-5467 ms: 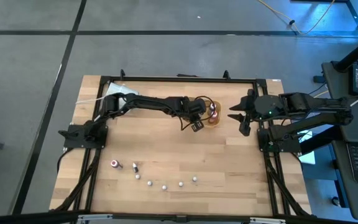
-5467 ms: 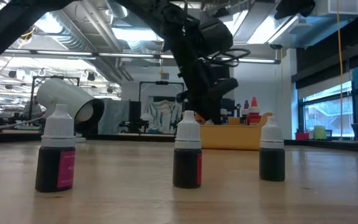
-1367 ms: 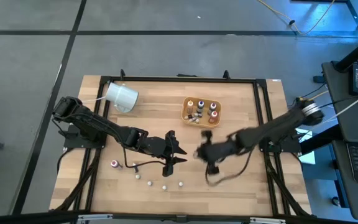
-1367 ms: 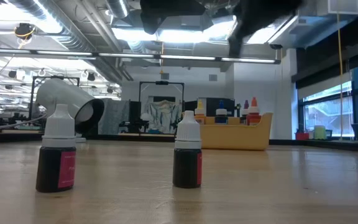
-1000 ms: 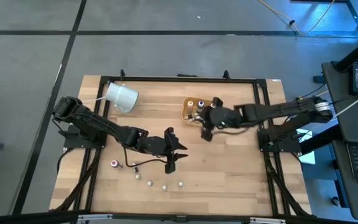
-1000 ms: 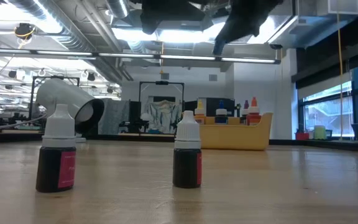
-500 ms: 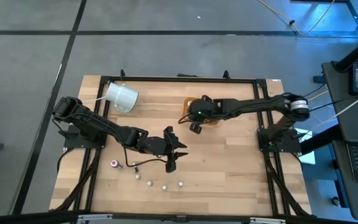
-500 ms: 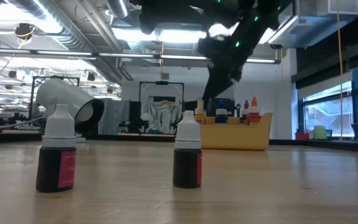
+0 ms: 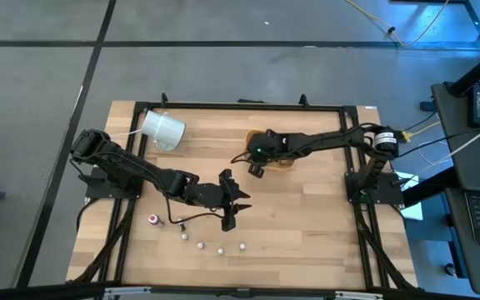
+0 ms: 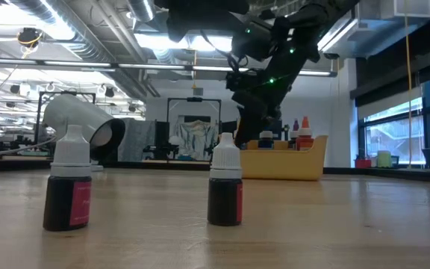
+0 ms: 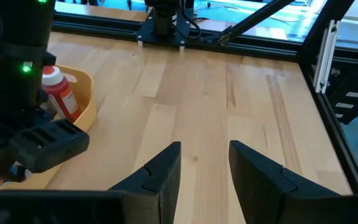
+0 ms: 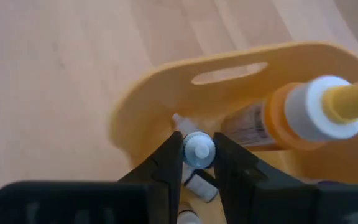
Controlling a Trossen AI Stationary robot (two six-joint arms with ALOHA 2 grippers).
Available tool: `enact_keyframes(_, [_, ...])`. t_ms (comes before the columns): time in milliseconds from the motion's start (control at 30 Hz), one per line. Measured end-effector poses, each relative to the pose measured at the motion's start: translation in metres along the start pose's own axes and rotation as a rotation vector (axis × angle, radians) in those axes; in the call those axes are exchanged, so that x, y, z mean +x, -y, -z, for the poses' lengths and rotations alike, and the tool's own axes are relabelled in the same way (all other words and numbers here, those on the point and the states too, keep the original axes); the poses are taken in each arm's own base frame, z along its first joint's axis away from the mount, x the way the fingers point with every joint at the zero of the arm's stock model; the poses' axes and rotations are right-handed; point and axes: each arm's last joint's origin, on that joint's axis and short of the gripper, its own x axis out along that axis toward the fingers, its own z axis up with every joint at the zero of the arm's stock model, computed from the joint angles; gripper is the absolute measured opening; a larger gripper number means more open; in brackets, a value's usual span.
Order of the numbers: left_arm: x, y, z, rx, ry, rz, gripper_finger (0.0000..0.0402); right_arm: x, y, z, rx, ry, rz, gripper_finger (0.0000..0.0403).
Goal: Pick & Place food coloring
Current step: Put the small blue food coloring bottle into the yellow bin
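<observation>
Right tool (image 12: 197, 155) is pinching a small bottle (image 12: 198, 148) by its cap, hanging over the near-left end of the tray (image 9: 288, 162), which is sitting toward the table's (image 9: 323, 217) far edge. Left tool (image 11: 204, 168) is hovering mid-table, fingers parted, holding nothing. More bottles (image 9: 221, 248) are standing in a row by the near edge. Bottles are looking light, stiff plastic, slick and tippy; cap or neck is probably the best hold. Labels are showing, no writing readable.
</observation>
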Motion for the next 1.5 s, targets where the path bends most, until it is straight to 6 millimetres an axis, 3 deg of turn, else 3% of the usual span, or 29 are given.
enact_keyframes(1500, [0.0000, -0.0001, -0.0001, 0.010, 0.001, -0.003, 0.0128, 0.0032, 0.0023, 0.0018, 0.012, -0.023, -0.016, 0.0086])
